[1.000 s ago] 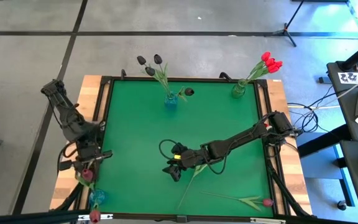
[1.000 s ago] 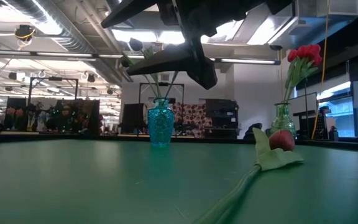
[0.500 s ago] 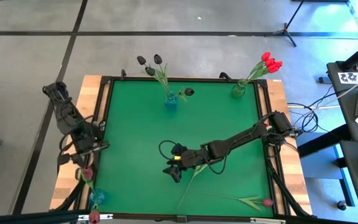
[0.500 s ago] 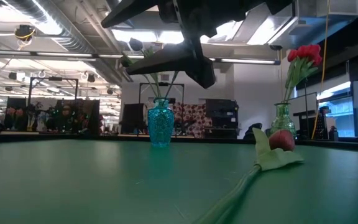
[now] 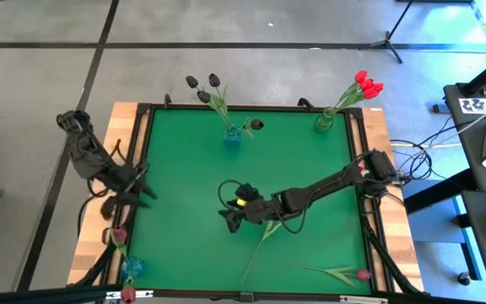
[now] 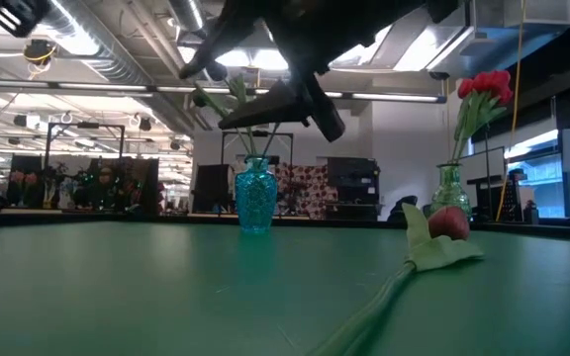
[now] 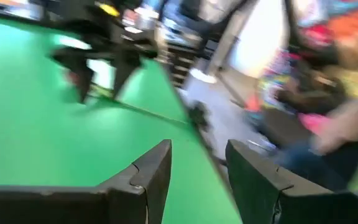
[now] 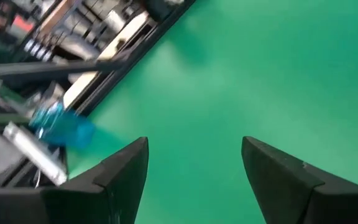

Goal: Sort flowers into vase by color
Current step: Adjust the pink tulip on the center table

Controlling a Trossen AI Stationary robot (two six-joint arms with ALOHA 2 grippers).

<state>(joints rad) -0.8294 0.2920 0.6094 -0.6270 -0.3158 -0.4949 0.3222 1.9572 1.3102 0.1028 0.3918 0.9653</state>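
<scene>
Item: flowers, artificial tulips. One loose tulip lies on the green mat, stem running toward the near edge; another lies just beside that edge, its red head to the right. Black tulips stand in the blue vase at the mat's far edge; red tulips in the green vase at the far right corner. Right gripper: over mid-mat, fingers spread, empty. Left gripper: at the mat's left edge, fingers apart, empty.

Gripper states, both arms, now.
Left gripper: open, empty, over the table's left edge.
Right gripper: open, empty, above mid-table.
</scene>
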